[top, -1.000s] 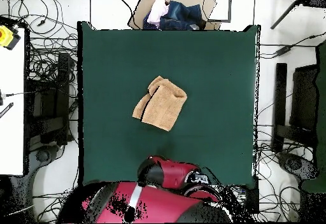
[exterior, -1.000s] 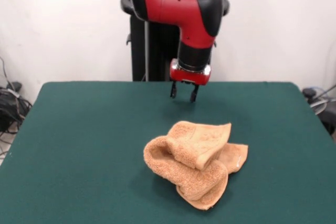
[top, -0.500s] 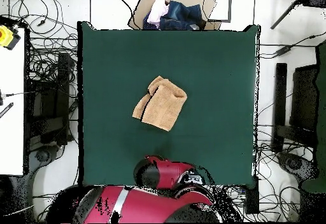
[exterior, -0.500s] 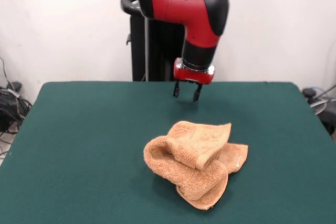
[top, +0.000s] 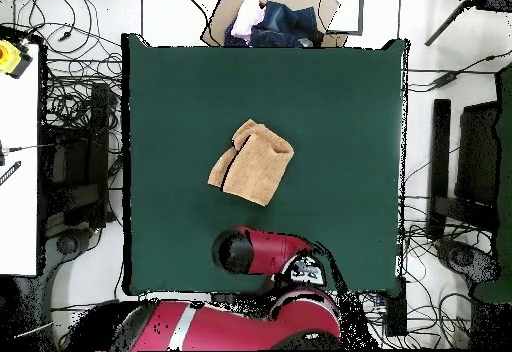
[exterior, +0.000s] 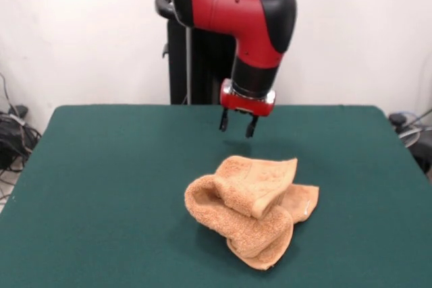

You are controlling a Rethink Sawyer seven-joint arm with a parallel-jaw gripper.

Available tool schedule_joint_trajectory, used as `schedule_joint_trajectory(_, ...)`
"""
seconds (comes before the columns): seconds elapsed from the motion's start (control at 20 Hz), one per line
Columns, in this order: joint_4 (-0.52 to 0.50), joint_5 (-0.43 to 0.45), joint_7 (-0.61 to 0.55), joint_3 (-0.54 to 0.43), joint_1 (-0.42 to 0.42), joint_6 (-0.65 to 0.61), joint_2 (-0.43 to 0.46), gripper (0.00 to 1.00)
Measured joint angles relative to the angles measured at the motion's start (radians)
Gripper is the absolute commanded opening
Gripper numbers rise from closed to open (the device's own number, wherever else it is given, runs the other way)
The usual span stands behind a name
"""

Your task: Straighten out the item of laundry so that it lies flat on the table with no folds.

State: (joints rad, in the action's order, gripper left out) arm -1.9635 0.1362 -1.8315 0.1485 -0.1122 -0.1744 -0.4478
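Soft, even light fills both views, bright enough to wash the white wall behind the tabletop [exterior: 101, 166]. The towel [exterior: 253, 210] throws a faint dark shadow along its near edge. The tool [exterior: 236, 125] casts a dim smudge just beneath it. No glare shows on the green cloth.

The Sawyer arm [exterior: 229, 5] has glossy red rounded shells with a black cap at the elbow and a black cylindrical wrist. A red collar with a silver ring carries the tool [exterior: 235, 125], two short dark fingers [exterior: 223, 120].
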Motion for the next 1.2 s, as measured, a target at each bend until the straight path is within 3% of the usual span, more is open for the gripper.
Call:
schedule_joint_trajectory(0.7,0.225,-0.060,0.000,0.000,0.047,-0.065,0.067,1.00)
schedule_joint_trajectory(1.2,0.330,-0.068,0.000,0.013,0.069,-0.250,0.101,1.00)
